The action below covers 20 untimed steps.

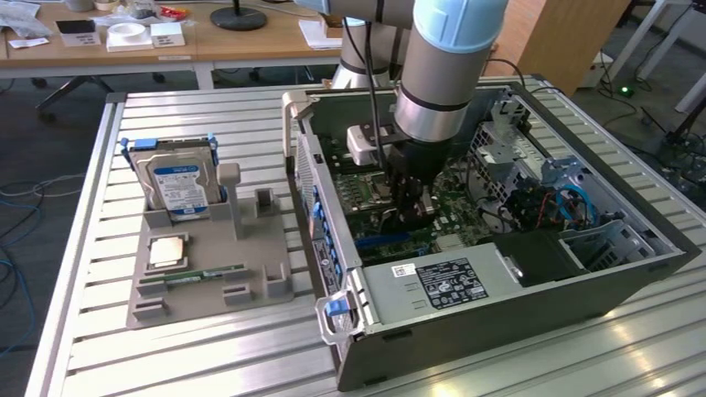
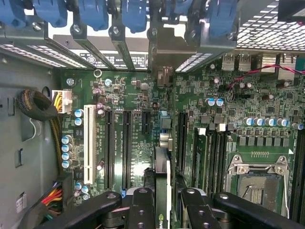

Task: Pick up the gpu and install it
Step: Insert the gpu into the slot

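The gpu (image 2: 162,174) is a thin dark card seen edge-on, standing upright over the green motherboard (image 2: 143,95) between the black expansion slots. Its silver bracket (image 2: 167,50) lies against the case's rear slot openings. My gripper (image 2: 164,210) is shut on the card, one black finger (image 2: 142,210) on each side of it. In the exterior view the gripper (image 1: 411,203) reaches down into the open computer case (image 1: 497,289), and the gpu (image 1: 406,219) shows as a dark shape low over the board.
A white slot (image 2: 88,143), black slots (image 2: 127,143), memory sticks (image 2: 209,152) and the CPU socket (image 2: 257,183) surround the card. Left of the case in the exterior view, a grey holder (image 1: 254,273) carries a hard drive (image 1: 177,186), a chip (image 1: 168,251) and a RAM stick (image 1: 204,274).
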Each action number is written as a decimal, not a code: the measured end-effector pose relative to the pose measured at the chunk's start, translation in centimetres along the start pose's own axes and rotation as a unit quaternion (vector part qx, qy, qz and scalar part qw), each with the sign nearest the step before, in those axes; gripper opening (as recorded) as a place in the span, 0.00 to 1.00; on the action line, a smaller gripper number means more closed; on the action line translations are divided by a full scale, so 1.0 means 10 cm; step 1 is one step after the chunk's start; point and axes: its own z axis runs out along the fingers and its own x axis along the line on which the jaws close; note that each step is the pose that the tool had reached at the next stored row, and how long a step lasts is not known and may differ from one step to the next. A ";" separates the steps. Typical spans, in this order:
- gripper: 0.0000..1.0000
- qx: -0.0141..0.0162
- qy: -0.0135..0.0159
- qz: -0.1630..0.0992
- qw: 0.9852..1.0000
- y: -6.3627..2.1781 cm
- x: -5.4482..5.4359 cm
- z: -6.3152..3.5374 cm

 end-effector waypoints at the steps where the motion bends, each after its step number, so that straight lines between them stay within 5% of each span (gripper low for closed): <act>1: 0.26 0.001 0.000 0.000 1.000 -0.001 0.00 0.000; 20: 0.26 0.001 0.000 0.000 1.000 0.035 -0.01 0.000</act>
